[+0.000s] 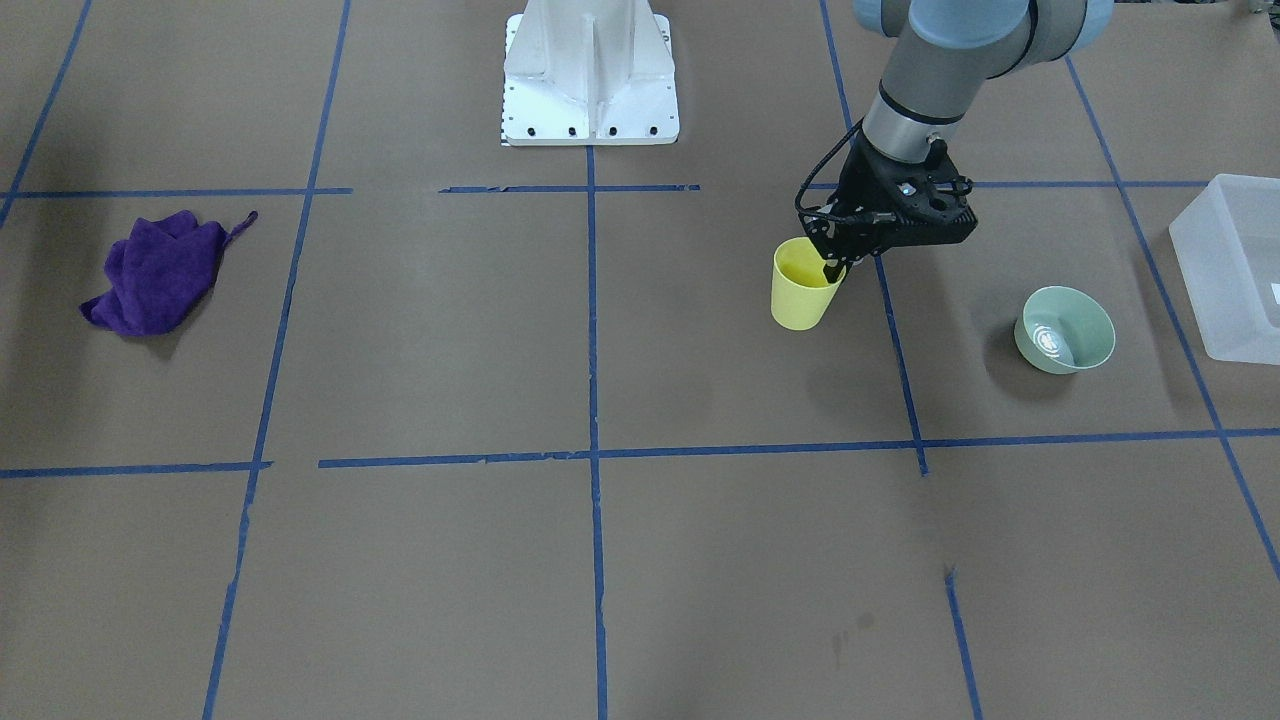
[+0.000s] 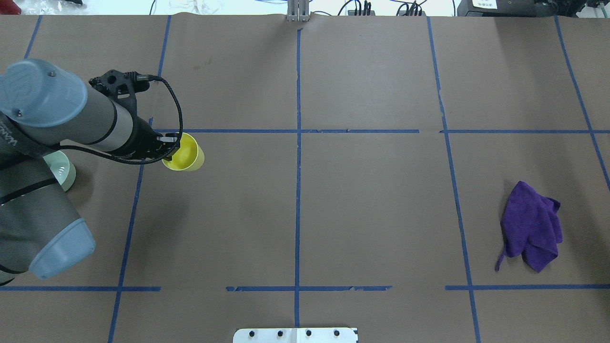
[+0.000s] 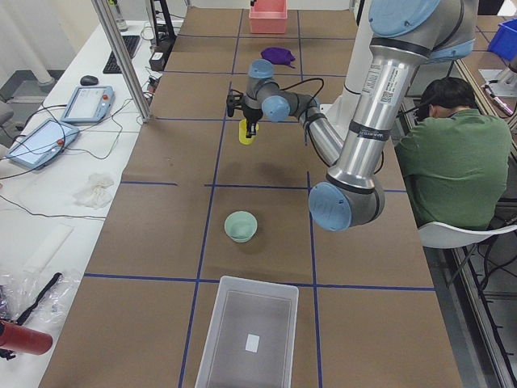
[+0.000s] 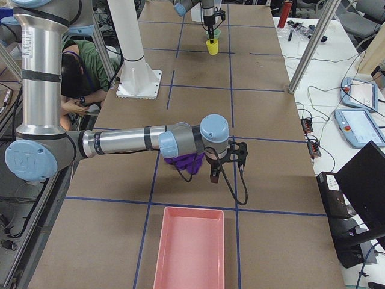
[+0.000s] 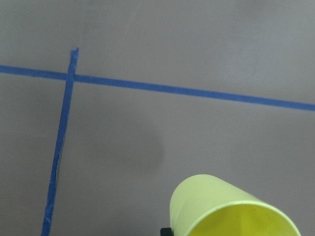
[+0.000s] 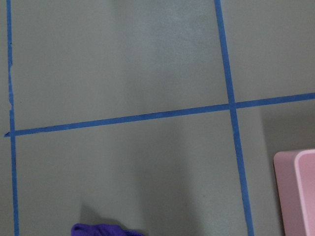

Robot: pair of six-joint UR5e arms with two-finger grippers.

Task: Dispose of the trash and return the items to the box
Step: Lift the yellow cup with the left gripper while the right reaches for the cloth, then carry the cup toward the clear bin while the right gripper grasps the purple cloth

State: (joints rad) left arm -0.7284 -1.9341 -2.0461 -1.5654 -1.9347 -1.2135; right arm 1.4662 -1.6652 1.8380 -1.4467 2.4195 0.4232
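The yellow cup hangs tilted above the brown table, its shadow below it. My left gripper is shut on its rim, one finger inside and one outside. The cup also shows in the overhead view, the left wrist view and the exterior left view. The frosted white box stands at the table's end on my left, apart from the cup, and looks empty in the exterior left view. My right gripper hovers by a purple cloth; I cannot tell whether it is open or shut.
A pale green bowl stands between the cup and the box. The purple cloth lies crumpled on my right side. A pink tray sits at the right end of the table. A person sits behind the robot.
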